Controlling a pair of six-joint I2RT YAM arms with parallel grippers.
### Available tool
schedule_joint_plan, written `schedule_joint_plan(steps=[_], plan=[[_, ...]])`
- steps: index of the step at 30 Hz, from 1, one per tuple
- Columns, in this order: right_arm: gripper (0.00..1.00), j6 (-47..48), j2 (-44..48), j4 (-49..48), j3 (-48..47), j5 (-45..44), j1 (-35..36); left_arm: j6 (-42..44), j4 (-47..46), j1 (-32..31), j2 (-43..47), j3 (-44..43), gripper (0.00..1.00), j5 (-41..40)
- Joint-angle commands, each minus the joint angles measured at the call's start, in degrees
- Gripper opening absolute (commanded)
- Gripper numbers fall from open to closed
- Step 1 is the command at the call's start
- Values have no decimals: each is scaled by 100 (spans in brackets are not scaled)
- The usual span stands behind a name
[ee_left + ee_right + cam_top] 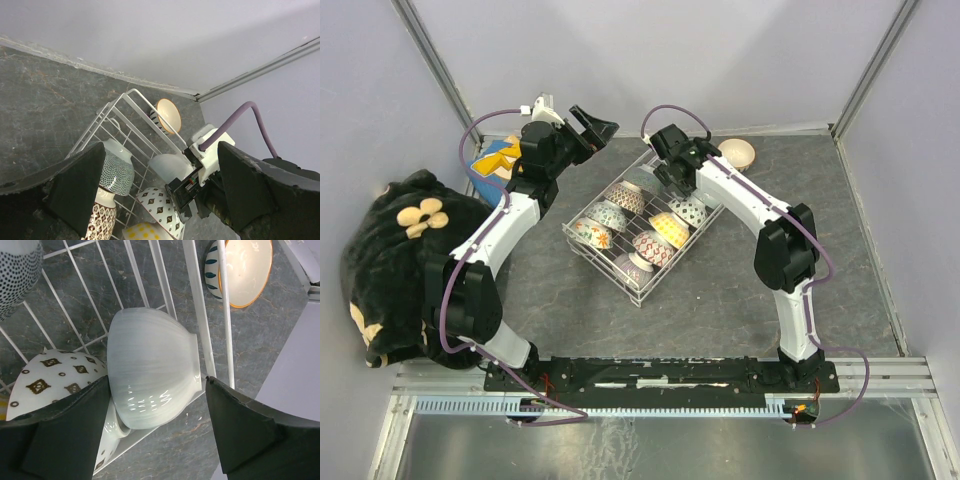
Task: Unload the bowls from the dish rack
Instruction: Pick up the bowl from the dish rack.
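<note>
The white wire dish rack (682,258) sits mid-table with several patterned bowls on edge inside, among them a yellow one (668,228) and a floral one (591,233). My right gripper (676,176) is at the rack's far corner, open, its jaws straddling a pale grey-white bowl (150,367); a gap shows beside the right finger (250,430). A diamond-patterned bowl (55,377) leans next to it. My left gripper (592,128) hangs open and holds nothing above the table beyond the rack's far left end. One orange-rimmed bowl (737,153) lies outside the rack.
A large black plush toy (395,260) fills the left side, with a blue and yellow box (495,165) behind it. Grey walls close in the table at the back and sides. In the left wrist view a dotted green bowl (116,170) stands in the rack (142,107).
</note>
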State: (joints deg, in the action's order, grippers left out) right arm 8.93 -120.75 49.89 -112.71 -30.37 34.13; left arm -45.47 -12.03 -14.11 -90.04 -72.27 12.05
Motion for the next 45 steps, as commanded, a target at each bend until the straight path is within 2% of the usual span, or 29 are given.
schedule_joint_plan(steps=[1,10,24,45], plan=[[84,61,-49,-98,-249,-329,34,162,-111,35,79,-155,99,-7],[82,64,190,-557,49,-737,45,138,-137,39,62,-138,99,14],[79,43,225,-718,125,-1088,37,111,-176,39,33,-129,99,16],[58,192,240,-956,334,-1586,46,26,-247,39,-19,-129,99,85]])
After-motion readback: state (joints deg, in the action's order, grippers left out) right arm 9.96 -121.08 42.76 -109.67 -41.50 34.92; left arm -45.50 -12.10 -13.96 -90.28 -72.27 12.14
